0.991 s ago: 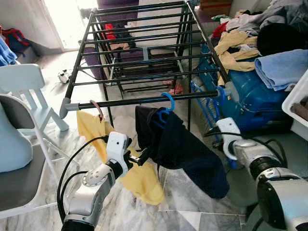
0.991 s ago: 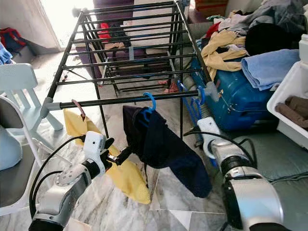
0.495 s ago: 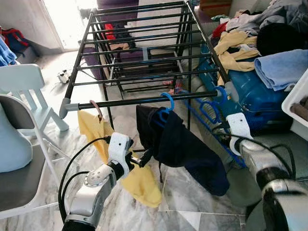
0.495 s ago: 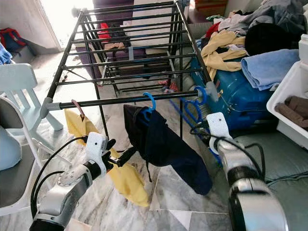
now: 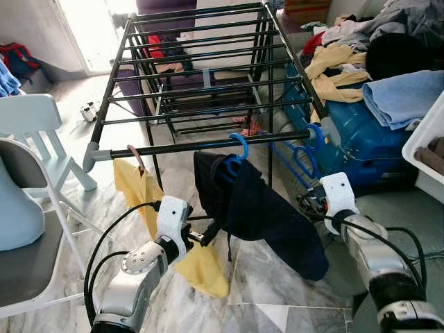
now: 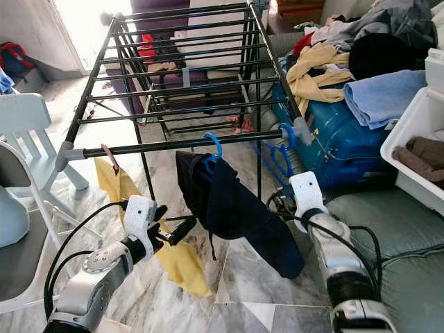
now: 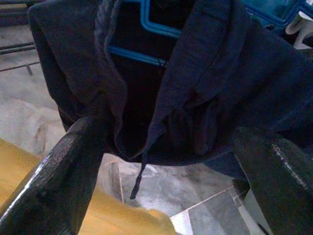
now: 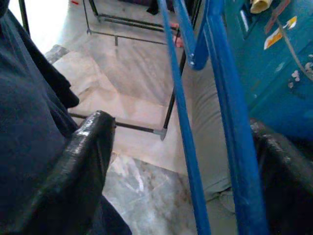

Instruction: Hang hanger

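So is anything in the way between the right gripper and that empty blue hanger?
Nothing visible. The right gripper is open, and the empty blue hanger has its bars running between the fingers, beside the dark garment.

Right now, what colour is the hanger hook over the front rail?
Bright blue: the hanger hook on the front rail shows best in the left eye view.

**Right arm rises toward the empty hanger**

Changes over the last second. The right gripper (image 5: pixel 309 201) comes up from low beside the suitcase (image 5: pixel 368 142) and tilts; its fingers are now spread on either side of the empty blue hanger (image 8: pixel 215 98) that hangs at the rail's (image 5: pixel 201 144) right end. The left gripper (image 5: pixel 208 232) shifts slightly, its fingers open at the lower edge of the dark garment (image 5: pixel 267 215). That garment's hem sways a little.
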`<state>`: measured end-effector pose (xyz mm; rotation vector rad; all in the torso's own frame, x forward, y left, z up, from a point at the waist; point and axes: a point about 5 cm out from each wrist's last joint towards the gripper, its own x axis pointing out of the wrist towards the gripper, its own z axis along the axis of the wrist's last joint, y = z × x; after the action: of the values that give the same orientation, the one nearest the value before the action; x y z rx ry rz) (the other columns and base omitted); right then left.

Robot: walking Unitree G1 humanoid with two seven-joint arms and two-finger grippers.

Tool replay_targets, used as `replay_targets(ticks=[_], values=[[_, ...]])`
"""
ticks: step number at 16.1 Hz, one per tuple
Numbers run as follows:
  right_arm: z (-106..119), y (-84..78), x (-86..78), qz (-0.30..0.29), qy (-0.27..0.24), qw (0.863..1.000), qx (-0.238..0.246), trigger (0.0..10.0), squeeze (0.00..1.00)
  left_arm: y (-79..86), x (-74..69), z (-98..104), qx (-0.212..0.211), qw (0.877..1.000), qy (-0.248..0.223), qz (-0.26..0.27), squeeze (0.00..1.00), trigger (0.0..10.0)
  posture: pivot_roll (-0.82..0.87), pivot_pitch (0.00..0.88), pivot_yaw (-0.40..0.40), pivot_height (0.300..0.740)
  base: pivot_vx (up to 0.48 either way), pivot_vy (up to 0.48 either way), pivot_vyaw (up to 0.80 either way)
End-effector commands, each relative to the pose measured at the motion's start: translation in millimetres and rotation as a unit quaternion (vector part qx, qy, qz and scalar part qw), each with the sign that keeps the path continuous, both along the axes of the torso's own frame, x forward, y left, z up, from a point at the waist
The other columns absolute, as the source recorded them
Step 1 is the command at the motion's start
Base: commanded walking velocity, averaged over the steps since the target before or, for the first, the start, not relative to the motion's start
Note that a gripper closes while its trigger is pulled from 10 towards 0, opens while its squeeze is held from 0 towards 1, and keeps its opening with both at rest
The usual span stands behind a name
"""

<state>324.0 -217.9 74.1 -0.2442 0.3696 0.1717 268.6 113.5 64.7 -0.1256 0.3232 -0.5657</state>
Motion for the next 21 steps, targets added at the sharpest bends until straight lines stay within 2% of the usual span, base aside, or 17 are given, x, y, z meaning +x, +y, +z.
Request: replay_targets(ticks=[1, 3, 4, 7, 10, 13, 14, 19, 21], values=[[3, 5.2, -0.2, 0.006, -0.006, 1.0, -0.003, 10.0, 1.0, 3.0, 0.0, -1, 0.013, 1.0, 0.002, -0.002, 0.0, 10.0, -0.13, 0.0, 0.056, 0.74, 0.0, 0.0, 0.0], [6, 4.4, -2.6, -0.005, -0.023, 1.0, -0.008, 10.0, 1.0, 3.0, -0.1, -1, 0.013, 1.0, 0.002, -0.001, 0.0, 10.0, -0.13, 0.0, 0.055, 0.74, 0.0, 0.0, 0.0], [10, 3.5, -5.6, -0.019, -0.047, 0.999, -0.003, 10.0, 1.0, 3.2, -0.4, -1, 0.014, 1.0, 0.002, 0.0, 0.0, 10.0, -0.13, 0.0, 0.054, 0.74, 0.0, 0.0, 0.0], [13, 10.0, -14.1, -0.02, -0.072, 0.997, 0.015, 10.0, 1.0, 3.5, 0.7, 0, 0.011, 1.0, 0.001, 0.003, 0.0, 10.0, -0.14, 0.0, 0.055, 0.74, 0.0, 0.0, 0.0], [8, 13.5, -19.3, -0.019, -0.066, 0.998, 0.014, 10.0, 1.0, 2.7, 1.5, 0, 0.011, 1.0, 0.002, 0.001, 0.0, 10.0, -0.14, 0.0, 0.055, 0.74, 0.0, 0.0, 0.0], [20, 13.5, -21.4, -0.035, -0.114, 0.993, -0.003, 10.0, 1.0, 3.4, 1.8, 1, 0.012, 1.0, 0.0, 0.003, 0.0, 10.0, -0.14, 0.0, 0.053, 0.74, 0.0, 0.0, 0.0], [23, 13.7, -21.2, -0.049, -0.127, 0.991, 0.006, 10.0, 1.0, 4.0, 1.8, 1, 0.014, 1.0, -0.002, 0.005, 0.0, 10.0, -0.14, 0.0, 0.055, 0.74, 0.0, 0.0, 0.0], [26, 20.3, -22.8, -0.044, -0.139, 0.989, 0.004, 10.0, 1.0, 4.5, 2.0, 2, 0.013, 1.0, -0.003, 0.006, 0.0, 10.0, -0.14, 0.0, 0.055, 0.74, 0.0, 0.0, 0.0], [26, 20.2, -22.3, -0.046, -0.141, 0.989, 0.003, 10.0, 1.0, 4.3, 2.2, 2, 0.015, 1.0, -0.002, 0.005, 0.0, 10.0, -0.14, 0.0, 0.056, 0.74, -0.328, 0.0, 0.0]])
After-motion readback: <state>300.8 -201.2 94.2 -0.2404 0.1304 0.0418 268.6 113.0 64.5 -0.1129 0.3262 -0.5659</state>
